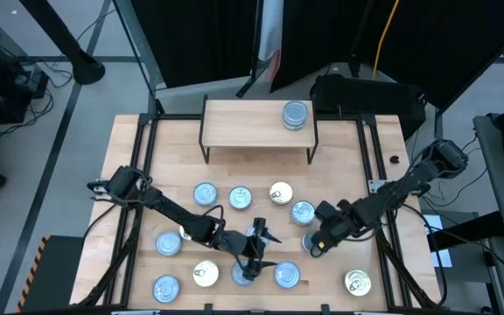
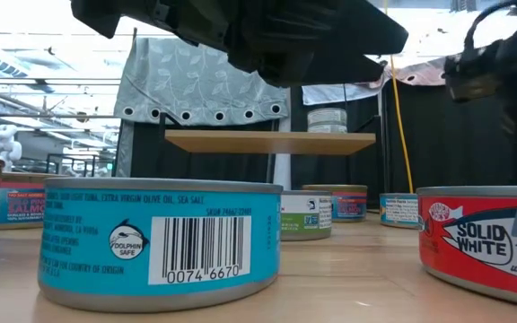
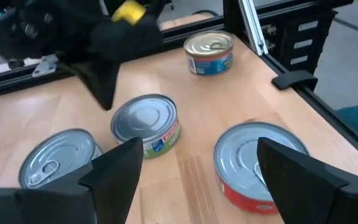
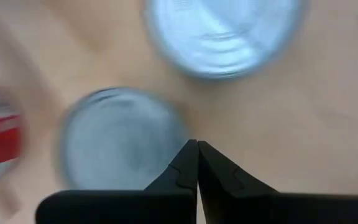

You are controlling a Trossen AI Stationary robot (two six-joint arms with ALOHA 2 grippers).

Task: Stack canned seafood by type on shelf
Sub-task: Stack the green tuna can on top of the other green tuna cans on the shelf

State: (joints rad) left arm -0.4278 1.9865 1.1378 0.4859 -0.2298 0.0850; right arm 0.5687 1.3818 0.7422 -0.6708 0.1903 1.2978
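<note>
**A:** What am I looking at on the left side?

**B:** I'm holding the left gripper (image 1: 259, 248) low over the front of the table (image 1: 339, 157), with its fingers (image 3: 114, 168) standing wide apart and nothing between them. It's hanging among the tins, with a red-sided tin (image 3: 253, 165) just ahead of one finger and a green-sided tin (image 3: 146, 124) ahead of the other.

**A:** And the right?

**B:** I'm keeping the right gripper (image 1: 316, 248) pressed together, holding nothing. It's pointing down just above a tin (image 4: 120, 137) near the table's front right.

**A:** Where are the cans sitting?

**B:** Most are lying loose across the front half of the table, blue lids mixed with a few gold ones, such as one gold-lidded tin (image 1: 357, 282) at the front right corner. Only two tins (image 1: 295, 115), stacked, are resting on the shelf (image 1: 243, 127), towards its right end.

**A:** Is the shelf itself standing straight?

**B:** It's sitting level at the back of the table.
</note>
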